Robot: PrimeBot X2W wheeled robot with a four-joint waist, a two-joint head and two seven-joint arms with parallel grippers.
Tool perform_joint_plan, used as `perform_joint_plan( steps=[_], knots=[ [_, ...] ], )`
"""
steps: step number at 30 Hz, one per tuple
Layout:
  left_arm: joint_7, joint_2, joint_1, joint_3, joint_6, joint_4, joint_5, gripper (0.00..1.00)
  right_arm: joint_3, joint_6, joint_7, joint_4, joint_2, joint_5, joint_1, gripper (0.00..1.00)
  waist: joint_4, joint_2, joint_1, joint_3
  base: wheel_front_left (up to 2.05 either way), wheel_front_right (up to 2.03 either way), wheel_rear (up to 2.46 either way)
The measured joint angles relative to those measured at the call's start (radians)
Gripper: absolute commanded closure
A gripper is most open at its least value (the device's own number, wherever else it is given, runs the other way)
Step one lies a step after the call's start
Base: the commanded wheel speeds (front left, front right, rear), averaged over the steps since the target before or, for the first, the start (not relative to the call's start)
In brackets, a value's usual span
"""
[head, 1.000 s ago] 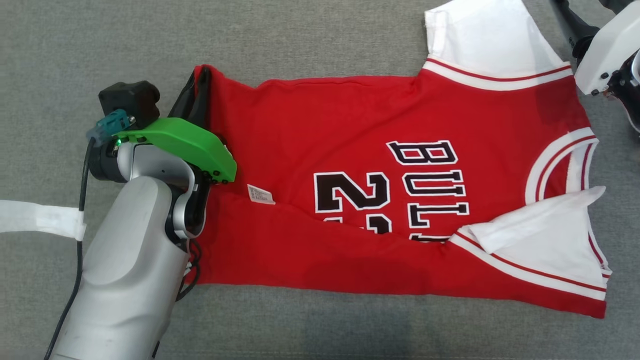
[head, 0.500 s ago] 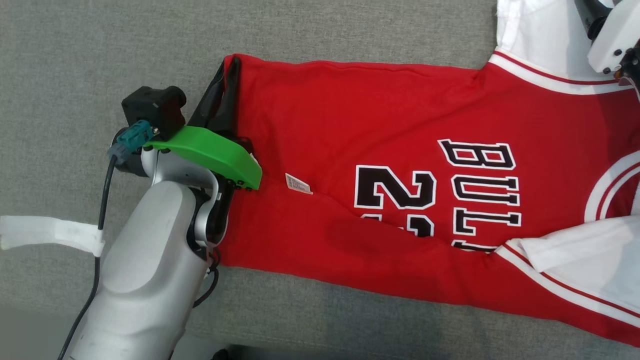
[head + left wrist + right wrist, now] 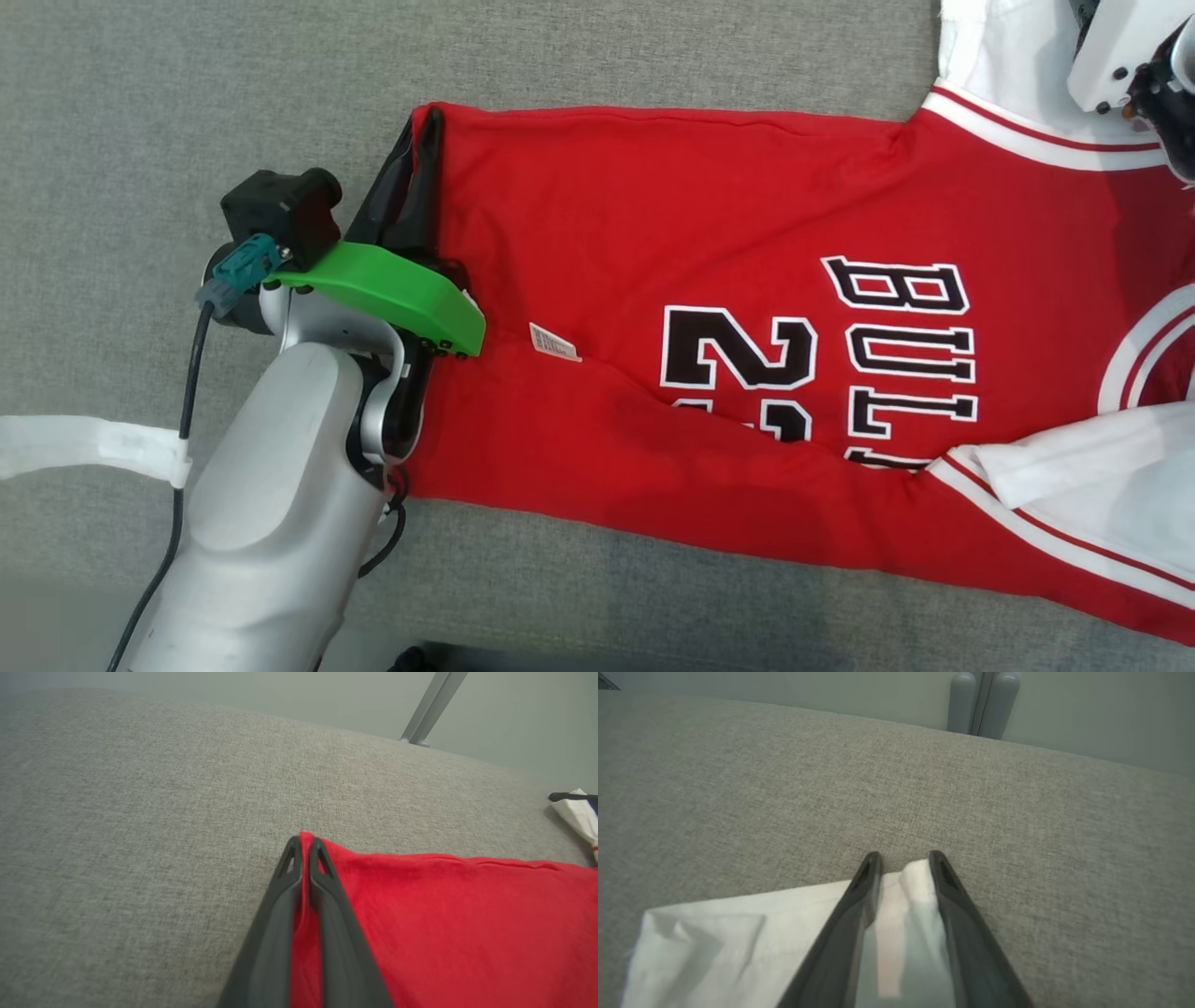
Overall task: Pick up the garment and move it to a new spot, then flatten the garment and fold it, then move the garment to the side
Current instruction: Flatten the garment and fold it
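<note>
The garment (image 3: 709, 233) is a red jersey with black-and-white lettering and white sleeves, lying spread across a grey fabric surface (image 3: 653, 47). My left gripper (image 3: 425, 117) is shut on its far left hem corner. The left wrist view shows red cloth (image 3: 444, 914) pinched between the gripper's (image 3: 306, 840) two dark fingers. At the top right, my right arm's white wrist (image 3: 1116, 51) sits over the far white sleeve (image 3: 999, 65). In the right wrist view, my right gripper (image 3: 903, 858) is closing on a bunched fold of that sleeve (image 3: 738, 933) between its fingers. The jersey's far edge runs straight between the two grippers.
A white strap (image 3: 75, 443) lies on the surface at the left, beside my left arm's black cable (image 3: 187, 373). A small white label (image 3: 554, 342) sticks out of the jersey. A grey metal leg (image 3: 432, 704) and grey posts (image 3: 980, 702) stand beyond the surface's far edge.
The camera has shifted, so the jersey sits further right in the picture. Its far edge, wavy a second ago, is now straight. My left gripper keeps its hold, and my right one, open before, is closing.
</note>
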Motion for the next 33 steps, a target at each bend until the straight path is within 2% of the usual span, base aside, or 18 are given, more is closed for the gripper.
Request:
perform_joint_plan(
  steps=[3,4,5,11,17,26,33],
  knots=[
    [-0.005,0.001,0.003,0.008,0.000,0.001,0.000,1.00,0.025,0.012,0.000,0.014,0.005,-0.020,-0.008,0.77,-0.015,0.0000,0.0000,-0.006,0.00,0.00,0.00],
    [-0.008,0.001,0.005,0.012,0.000,0.001,0.000,1.00,0.032,0.017,-0.002,0.019,0.006,-0.027,-0.008,0.85,-0.019,0.0000,0.0000,-0.008,0.00,0.00,0.00],
    [-0.008,0.001,0.008,0.015,0.000,0.003,0.000,1.00,0.040,0.020,-0.003,0.024,0.006,-0.035,-0.008,1.00,-0.024,0.0000,0.0000,-0.012,0.00,0.00,0.00],
    [-0.010,0.007,0.022,0.034,0.000,0.013,-0.006,1.00,0.052,0.024,-0.034,0.061,0.021,-0.040,-0.007,1.00,-0.046,0.0000,0.0000,-0.038,0.00,0.00,0.00],
    [-0.024,0.030,0.043,0.078,0.000,0.049,-0.028,1.00,0.060,0.041,-0.120,0.064,0.048,-0.039,0.000,1.00,-0.069,0.0000,0.0000,-0.073,0.00,0.00,0.00],
    [-0.031,0.058,0.082,0.113,0.003,0.086,-0.047,1.00,0.071,0.053,-0.263,0.060,0.084,-0.009,0.101,1.00,-0.103,0.0000,-0.0001,-0.142,0.00,0.00,0.00],
    [-0.036,0.062,0.149,0.116,-0.009,0.096,-0.071,1.00,0.088,0.059,-0.437,0.027,0.091,-0.008,0.220,1.00,-0.133,0.0000,-0.0001,-0.220,0.00,0.00,0.00]
  ],
)
